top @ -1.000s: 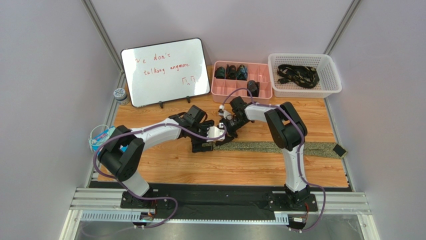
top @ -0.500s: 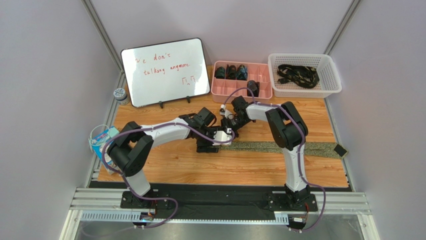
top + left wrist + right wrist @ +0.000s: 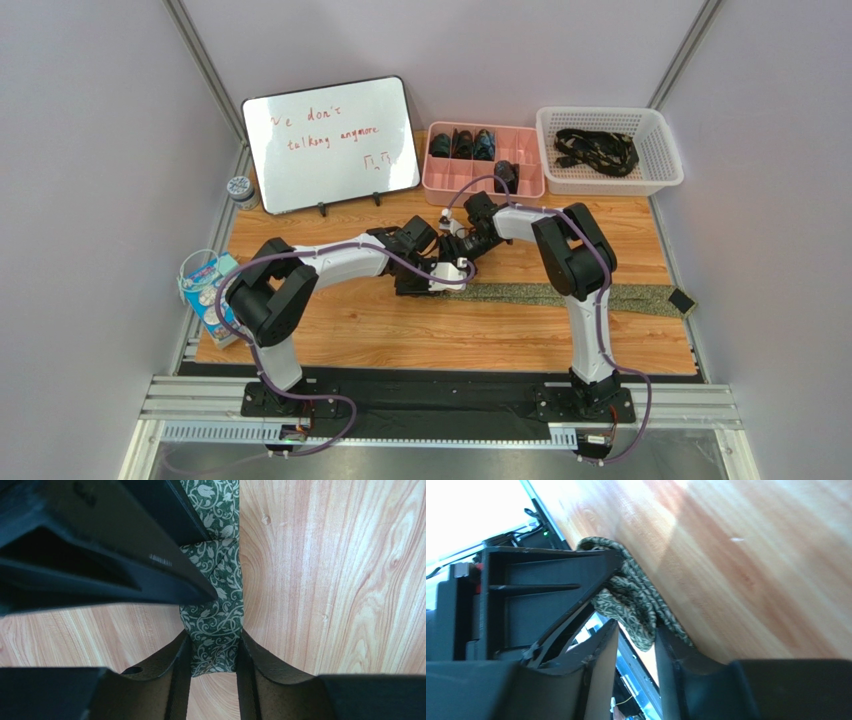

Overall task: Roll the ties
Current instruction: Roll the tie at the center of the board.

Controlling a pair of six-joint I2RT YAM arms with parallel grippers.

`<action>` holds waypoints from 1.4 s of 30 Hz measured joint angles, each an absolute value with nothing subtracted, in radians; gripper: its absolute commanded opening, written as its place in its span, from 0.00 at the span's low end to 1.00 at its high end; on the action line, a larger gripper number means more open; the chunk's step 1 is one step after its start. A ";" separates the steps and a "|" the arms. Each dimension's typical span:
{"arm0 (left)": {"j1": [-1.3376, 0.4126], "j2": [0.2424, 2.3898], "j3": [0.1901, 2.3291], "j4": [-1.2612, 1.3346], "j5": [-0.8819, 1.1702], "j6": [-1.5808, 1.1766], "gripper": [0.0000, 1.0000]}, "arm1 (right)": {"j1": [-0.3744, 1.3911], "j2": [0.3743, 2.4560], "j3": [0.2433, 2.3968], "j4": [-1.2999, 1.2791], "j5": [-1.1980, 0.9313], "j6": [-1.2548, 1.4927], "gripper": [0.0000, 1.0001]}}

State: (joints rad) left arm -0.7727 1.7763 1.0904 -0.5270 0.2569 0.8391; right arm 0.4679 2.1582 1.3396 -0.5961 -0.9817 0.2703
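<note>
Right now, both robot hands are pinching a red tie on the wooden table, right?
Not red: the tie is green with pale leafy swirls, as the left wrist view shows. Nor are both hands pinching it: the left gripper is closing on it on the wooden table, while the right gripper is opening.

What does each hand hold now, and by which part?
The left hand is closing on a flat stretch of the olive-green tie, and the right hand is opening at its rolled end.
</note>
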 measured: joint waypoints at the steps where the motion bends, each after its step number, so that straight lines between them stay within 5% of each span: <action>1: -0.773 1.776 1.090 -0.527 0.255 0.839 0.39 | 0.467 2.157 1.340 -0.596 -0.991 0.272 0.42; 16: -0.779 1.779 1.093 -0.532 0.245 0.823 0.37 | 0.453 2.151 1.314 -0.612 -1.025 0.288 0.40; 20: -0.780 1.779 1.093 -0.532 0.244 0.818 0.39 | 0.450 2.151 1.308 -0.620 -1.029 0.290 0.17; 23: -0.779 1.779 1.094 -0.530 0.240 0.815 0.54 | 0.448 2.151 1.309 -0.625 -1.023 0.291 0.00; 30: -0.739 1.765 1.105 -0.555 0.251 0.741 0.73 | 0.445 2.151 1.310 -0.635 -0.988 0.291 0.00; 42: -0.462 1.510 1.048 -0.433 0.596 0.089 0.75 | 0.445 2.151 1.314 -0.656 -0.937 0.294 0.00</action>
State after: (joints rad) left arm -0.4622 1.5101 1.0477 -0.4332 0.5957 0.0895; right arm 0.4454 2.1506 1.3140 -0.6563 -0.9367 0.2935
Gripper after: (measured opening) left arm 0.753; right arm 0.011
